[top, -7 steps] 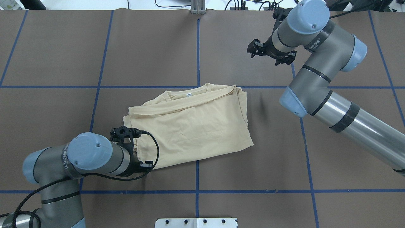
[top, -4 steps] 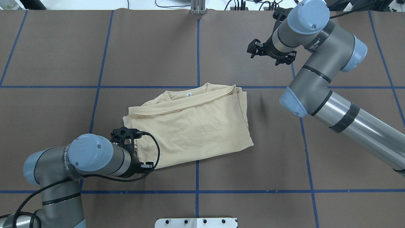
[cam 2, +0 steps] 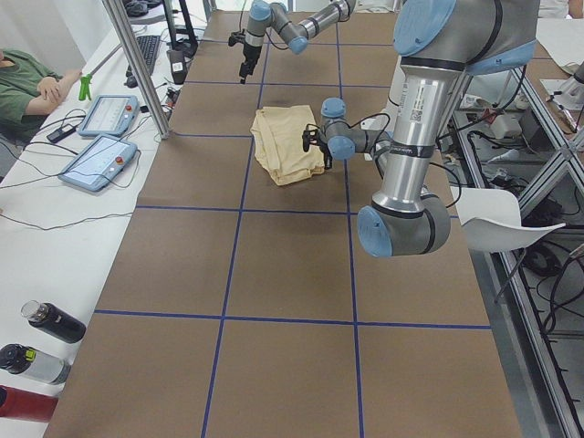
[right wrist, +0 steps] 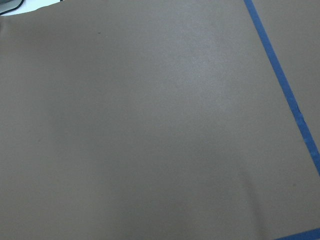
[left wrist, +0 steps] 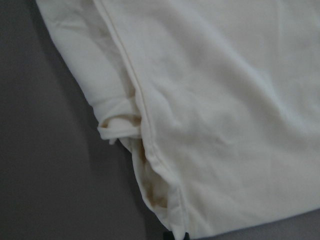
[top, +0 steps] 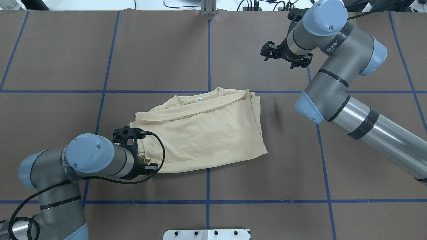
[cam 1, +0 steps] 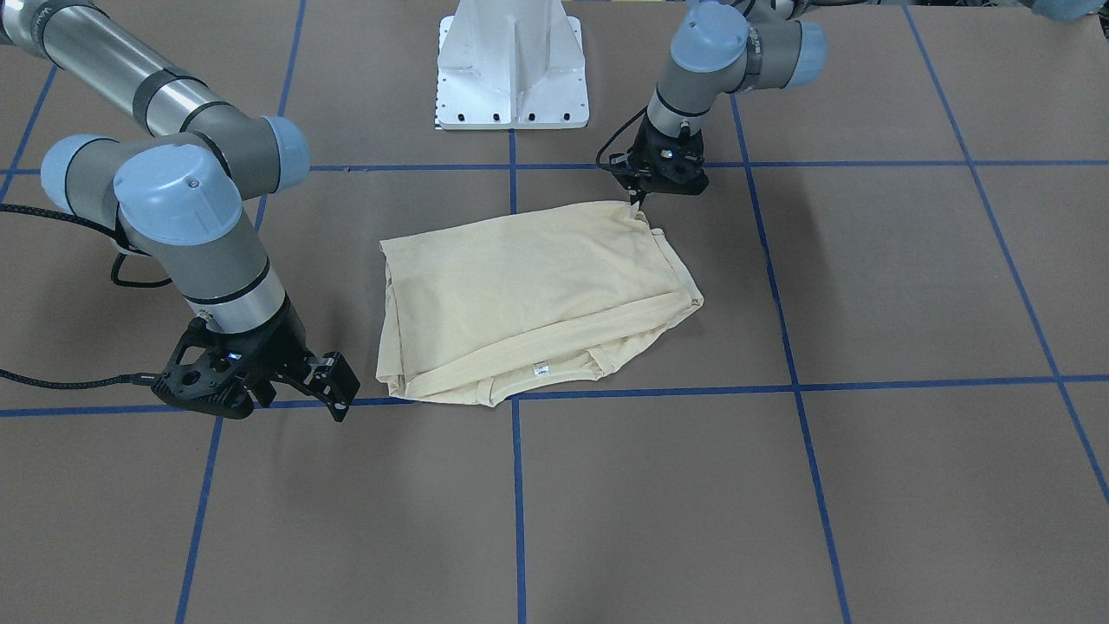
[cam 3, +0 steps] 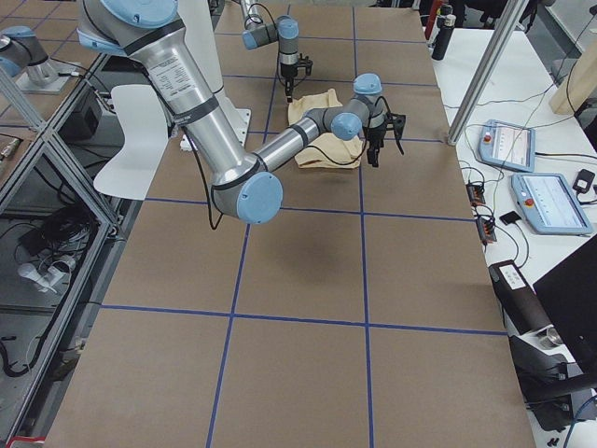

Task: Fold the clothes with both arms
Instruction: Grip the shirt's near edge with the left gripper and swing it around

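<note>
L jaws at shirt (top: 206, 133) corner, R jaws well away

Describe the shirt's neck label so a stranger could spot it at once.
On the brown table crossed by blue tape lines lies a folded cream shirt. Just inside its edge farthest from the robot's white base sits the label: a tiny white tag, the only white on the cloth.
</note>
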`<state>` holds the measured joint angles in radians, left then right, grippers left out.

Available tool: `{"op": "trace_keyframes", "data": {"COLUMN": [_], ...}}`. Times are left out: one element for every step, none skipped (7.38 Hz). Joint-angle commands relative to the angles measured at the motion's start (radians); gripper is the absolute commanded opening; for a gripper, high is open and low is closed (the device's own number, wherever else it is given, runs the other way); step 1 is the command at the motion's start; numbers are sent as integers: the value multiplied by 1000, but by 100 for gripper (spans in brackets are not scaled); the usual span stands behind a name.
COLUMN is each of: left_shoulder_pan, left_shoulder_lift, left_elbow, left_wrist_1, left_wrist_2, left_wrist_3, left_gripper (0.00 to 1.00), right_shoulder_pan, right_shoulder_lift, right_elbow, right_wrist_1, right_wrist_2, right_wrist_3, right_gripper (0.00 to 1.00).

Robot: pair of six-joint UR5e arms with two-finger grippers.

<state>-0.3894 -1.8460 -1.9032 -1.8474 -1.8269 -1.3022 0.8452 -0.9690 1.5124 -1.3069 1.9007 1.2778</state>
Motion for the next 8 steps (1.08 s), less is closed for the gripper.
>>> {"op": "trace_keyframes", "data": {"left_shoulder_pan": [-125, -182, -228, -299, -349, -382, -402, -413], "left_shoulder_lift": [21, 18, 7, -66, -172, -294, -434, -543], "left_elbow": [36, 80, 114, 187, 323, 472, 647, 822], "left_wrist_1": [22, 22, 22, 24, 22, 8, -18, -111], "left_wrist_2": [29, 43, 44, 44, 47, 96, 103, 103], "left_wrist_3": [154, 231, 295, 357, 397, 420, 431, 432], "left_gripper": [0, 0, 0, 0, 0, 0, 0, 0], "right_shoulder_pan": [-2, -3, -3, -3, -3, -3, -3, -3], "right_shoulder_lift": [1, 1, 3, 3, 4, 4, 6, 6], "right_elbow": [-1, -1, -1, -1, -1, -1, -1, -1], "right_wrist_1": [0, 0, 0, 0, 0, 0, 0, 0], "right_wrist_2": [0, -2, -2, -2, -2, -2, -2, -2], "right_wrist_3": [0, 5, 6, 6, 6, 6, 6, 6], "right_gripper": [100, 100, 100, 100, 100, 100, 100, 100]}}
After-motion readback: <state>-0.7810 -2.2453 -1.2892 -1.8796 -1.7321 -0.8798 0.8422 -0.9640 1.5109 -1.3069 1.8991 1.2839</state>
